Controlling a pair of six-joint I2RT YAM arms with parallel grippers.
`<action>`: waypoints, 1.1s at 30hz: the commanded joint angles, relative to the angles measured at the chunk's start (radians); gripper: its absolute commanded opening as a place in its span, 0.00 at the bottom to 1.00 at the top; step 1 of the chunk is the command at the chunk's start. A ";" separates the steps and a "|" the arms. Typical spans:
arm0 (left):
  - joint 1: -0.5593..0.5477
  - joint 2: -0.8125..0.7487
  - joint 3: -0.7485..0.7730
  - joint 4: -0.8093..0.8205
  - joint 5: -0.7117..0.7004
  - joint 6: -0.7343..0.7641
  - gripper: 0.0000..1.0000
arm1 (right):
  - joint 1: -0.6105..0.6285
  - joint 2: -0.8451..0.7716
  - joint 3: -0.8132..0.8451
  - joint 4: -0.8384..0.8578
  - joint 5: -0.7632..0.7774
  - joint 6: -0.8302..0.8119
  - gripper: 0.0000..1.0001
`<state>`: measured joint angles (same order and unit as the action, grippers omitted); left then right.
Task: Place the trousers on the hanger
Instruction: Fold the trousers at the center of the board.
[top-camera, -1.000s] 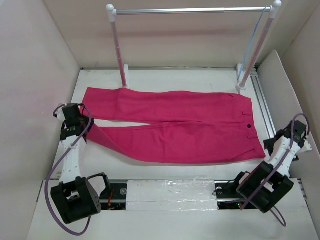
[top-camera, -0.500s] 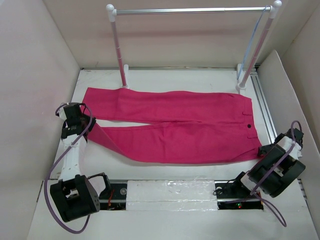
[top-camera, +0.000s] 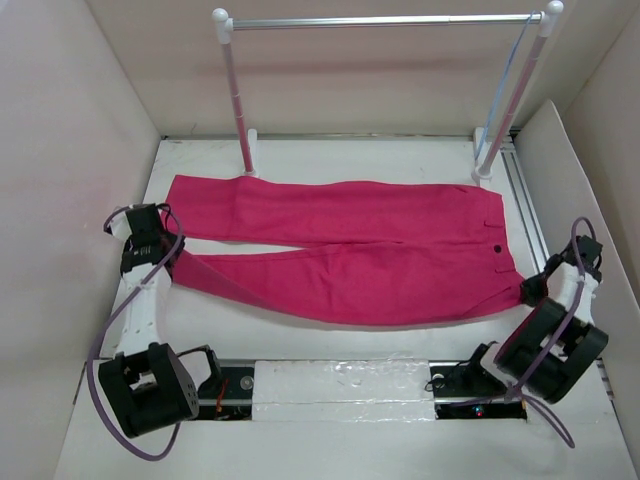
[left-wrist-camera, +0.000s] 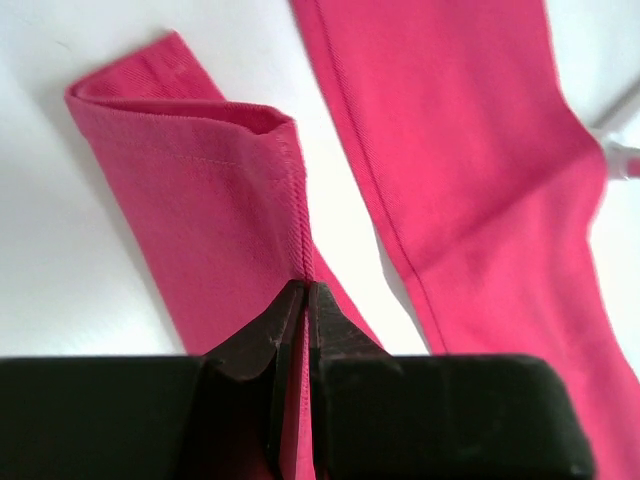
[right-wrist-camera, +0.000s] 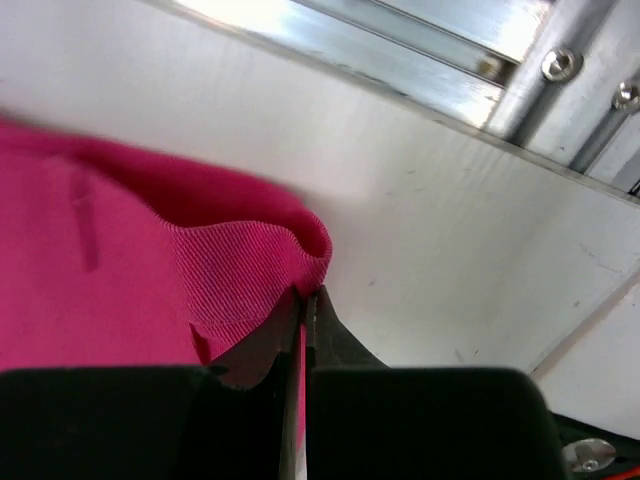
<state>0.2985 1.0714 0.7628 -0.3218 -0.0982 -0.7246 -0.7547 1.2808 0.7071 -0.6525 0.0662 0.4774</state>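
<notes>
The magenta trousers (top-camera: 350, 250) lie flat on the white table, legs to the left and waist to the right. My left gripper (top-camera: 168, 257) is shut on the hem seam of the near leg, whose end is folded up from the table (left-wrist-camera: 190, 160); the seam runs between the closed fingertips (left-wrist-camera: 303, 290). At the near right corner of the waist, my right gripper (top-camera: 527, 292) is shut on the waistband edge (right-wrist-camera: 250, 270), pinched at the tips (right-wrist-camera: 307, 293). The hanger (top-camera: 505, 85), a thin pale bluish wire, hangs from the rail beside the right post.
A rack with white posts (top-camera: 238, 100) and a silver rail (top-camera: 380, 20) stands at the back of the table. An aluminium track (top-camera: 525, 200) runs along the right side, with a white panel (top-camera: 575, 170) beyond it. Walls enclose left, back and right.
My right gripper has gone from open to shut on the waistband corner, its arm folding down. The left gripper has drawn the leg hem slightly to the left.
</notes>
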 joint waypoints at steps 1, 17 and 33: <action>0.007 0.041 0.101 -0.046 -0.125 0.031 0.00 | 0.067 -0.151 0.135 -0.015 0.056 -0.045 0.00; -0.041 0.413 0.452 -0.011 -0.334 -0.012 0.00 | 0.350 0.478 0.951 -0.071 0.060 -0.154 0.00; -0.104 0.853 1.043 -0.043 -0.163 0.194 0.74 | 0.417 0.724 1.125 0.088 -0.278 -0.167 0.73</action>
<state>0.1913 2.0651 1.7733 -0.3935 -0.3248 -0.5911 -0.3584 2.2124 1.9926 -0.6880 -0.1669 0.3408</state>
